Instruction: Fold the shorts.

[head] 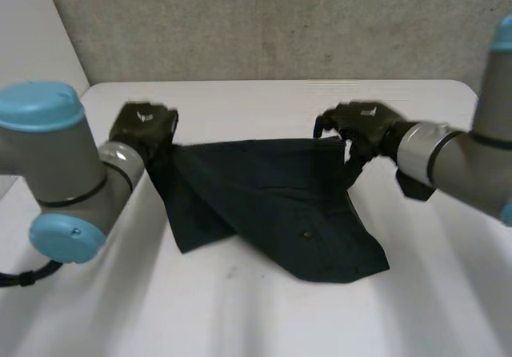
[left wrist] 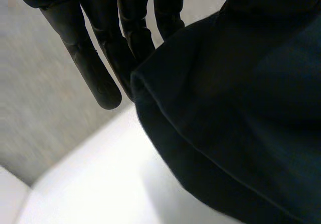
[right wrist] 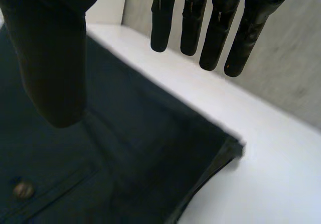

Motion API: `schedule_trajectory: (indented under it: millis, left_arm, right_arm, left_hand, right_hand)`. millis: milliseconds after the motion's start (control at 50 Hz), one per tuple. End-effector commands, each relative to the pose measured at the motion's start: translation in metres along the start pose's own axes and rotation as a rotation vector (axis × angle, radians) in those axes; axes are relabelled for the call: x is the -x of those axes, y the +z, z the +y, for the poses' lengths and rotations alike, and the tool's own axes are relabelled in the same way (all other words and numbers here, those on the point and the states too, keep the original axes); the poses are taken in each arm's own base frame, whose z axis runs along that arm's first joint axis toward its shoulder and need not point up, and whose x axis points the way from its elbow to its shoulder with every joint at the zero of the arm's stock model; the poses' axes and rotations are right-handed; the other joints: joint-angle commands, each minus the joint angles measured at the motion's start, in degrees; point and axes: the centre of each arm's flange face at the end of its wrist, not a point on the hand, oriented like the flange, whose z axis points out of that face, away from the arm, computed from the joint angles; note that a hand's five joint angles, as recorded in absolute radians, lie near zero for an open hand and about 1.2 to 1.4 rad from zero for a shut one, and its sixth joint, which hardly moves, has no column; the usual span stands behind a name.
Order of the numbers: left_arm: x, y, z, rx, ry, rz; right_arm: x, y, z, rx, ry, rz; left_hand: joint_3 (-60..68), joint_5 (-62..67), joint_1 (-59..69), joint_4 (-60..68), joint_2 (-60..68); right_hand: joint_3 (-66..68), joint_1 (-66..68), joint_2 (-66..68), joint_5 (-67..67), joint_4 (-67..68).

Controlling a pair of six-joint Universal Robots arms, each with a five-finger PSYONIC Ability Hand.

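Roughly at the middle of the white table [head: 240, 317] lie dark shorts [head: 272, 205], partly folded. The left hand [head: 144, 129] pinches their far left corner, raised off the table, with straight fingers [left wrist: 95, 68]. The right hand [head: 356, 125] hovers over the far right corner, fingers [right wrist: 219, 38] spread, thumb [right wrist: 55, 68] apart, holding nothing.

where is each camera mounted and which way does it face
head view: behind the arms, looking down at table and shorts; both arms, left hand, right hand.
left wrist view: along the left palm; its fingers at the shorts' edge.
right wrist view: along the right palm; fingers above the shorts' corner.
all share the shorts.
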Motion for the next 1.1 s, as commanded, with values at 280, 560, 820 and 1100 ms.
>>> schedule_trajectory:
  millis: [280, 560, 820, 1100]
  left_arm:
    - [-0.012, -0.088, -0.11, -0.33, -0.009, 0.047]
    - [-0.008, -0.104, -0.126, -0.387, -0.021, 0.042]
    - [-0.006, -0.107, -0.131, -0.404, -0.023, 0.036]
    - [0.016, -0.093, -0.125, -0.377, -0.014, -0.037]
  right_arm:
    - [0.039, 0.065, 0.062, -0.007, 0.195, -0.026]
    - [0.051, 0.092, 0.078, -0.137, 0.174, 0.079]
    - [0.069, 0.1, 0.088, -0.144, 0.21, 0.036]
    - [-0.044, -0.001, -0.072, -0.487, -0.043, 0.261]
  left_hand:
    - [12.07, 13.8, 16.0, 11.32, 11.83]
    - [12.07, 13.8, 16.0, 11.32, 11.83]
    - [12.07, 13.8, 16.0, 11.32, 11.83]
    - [12.07, 13.8, 16.0, 11.32, 11.83]
  right_hand:
    - [-1.37, 1.27, -1.67, -0.94, -0.71]
    - [1.66, 4.3, 1.36, 2.09, 2.32]
    - [54.76, 57.39, 54.45, 55.18, 55.42]
    - [54.76, 57.39, 54.46, 55.19, 55.42]
